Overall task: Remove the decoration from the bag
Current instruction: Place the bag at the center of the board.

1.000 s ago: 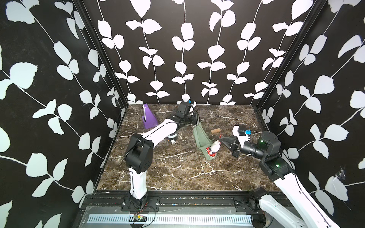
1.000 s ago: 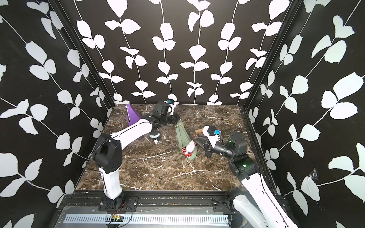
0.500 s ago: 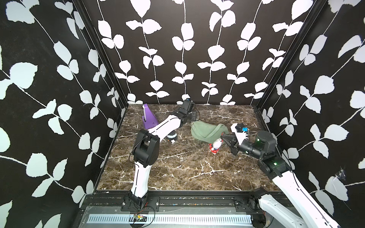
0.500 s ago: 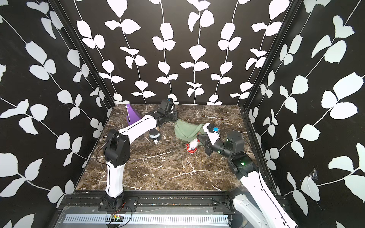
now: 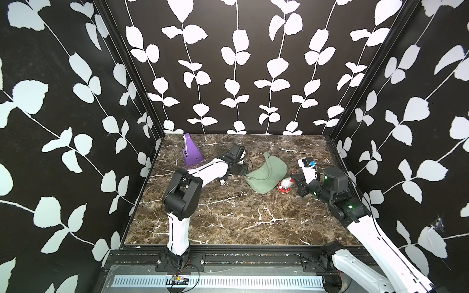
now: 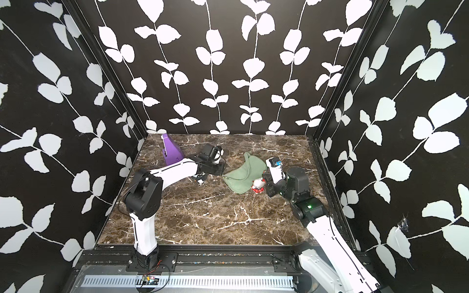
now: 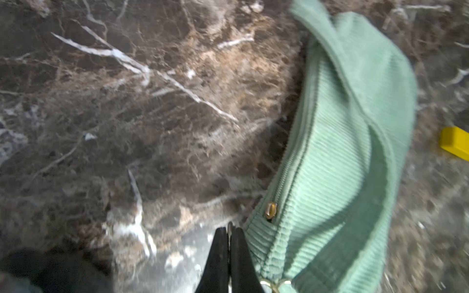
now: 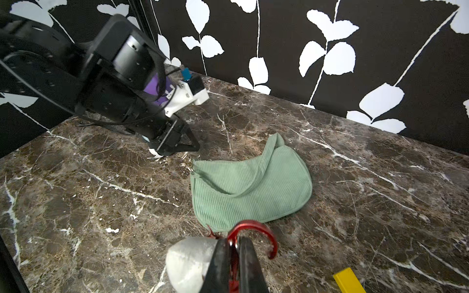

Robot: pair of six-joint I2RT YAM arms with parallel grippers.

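Your sage-green corduroy bag (image 5: 267, 175) lies flat on the marble-patterned table (image 5: 228, 215), right of centre toward the back, its strap (image 8: 264, 162) draped across its body. Your right end effector (image 8: 232, 244) is clamped narrow on the red ring (image 8: 266, 229) of the decoration (image 8: 190, 261), a white-and-red charm, just beside the bag's near edge. You cannot tell whether the ring is clipped to the fabric. Your left end effector (image 7: 229, 229) is pinched shut, low over the table and just beside the bag's zipper-end corner. A purple wedge-shaped object (image 5: 191, 152) stands in the back left corner, behind your left arm and well apart from the bag. A yellow block (image 7: 454, 143) lies on the table beyond the bag from your left end effector, near your right arm.
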